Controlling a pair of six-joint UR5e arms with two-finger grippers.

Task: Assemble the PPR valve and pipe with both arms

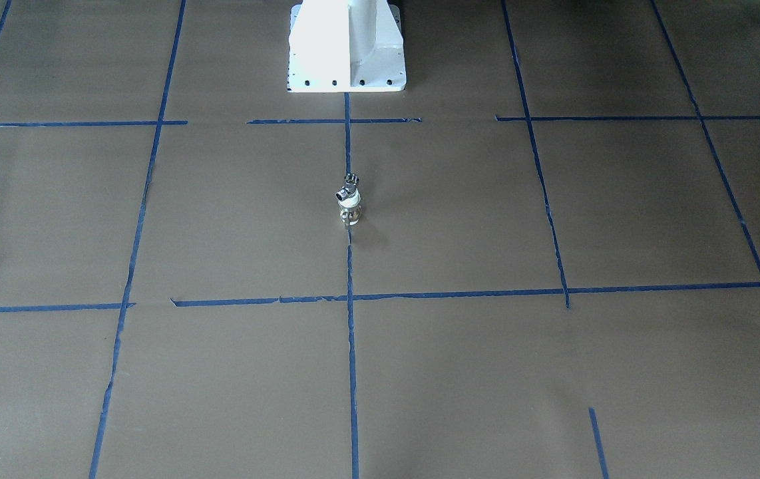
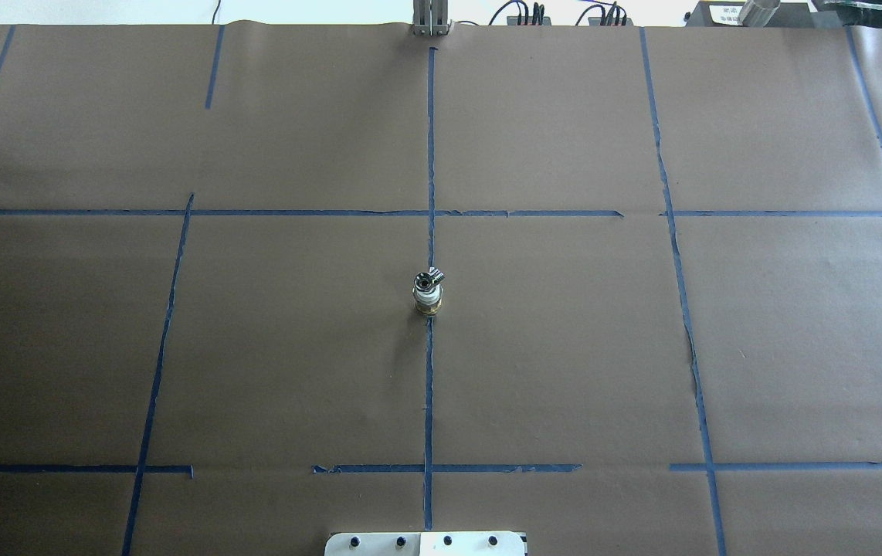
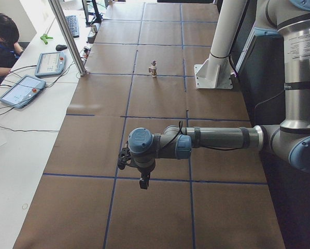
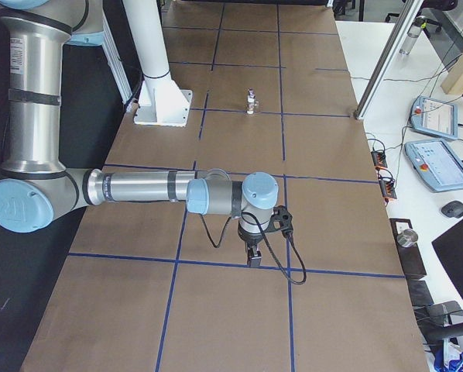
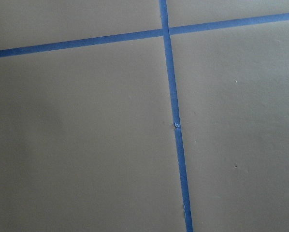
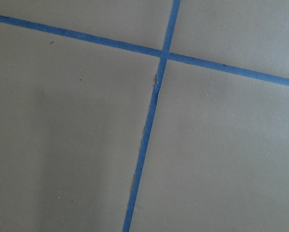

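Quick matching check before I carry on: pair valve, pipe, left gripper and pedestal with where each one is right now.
1 PPR valve
2 pipe
3 left gripper
4 white pedestal

a seated on top of another part
b pointing down over the table, far from the parts
c upright on the centre blue tape line
d at the robot's edge

Pairs: 1-c, 2-a, 3-b, 4-d

Evenly, diffusely lit; sharp in the fixed views. Overexposed on the white pedestal base point(image 1: 327, 46) in the front-facing view. Faint, soft-edged shadow beside the PPR valve point(image 1: 349, 209) on the brown table point(image 1: 553, 372). Dimmer, greyer, slightly soft in both wrist views.
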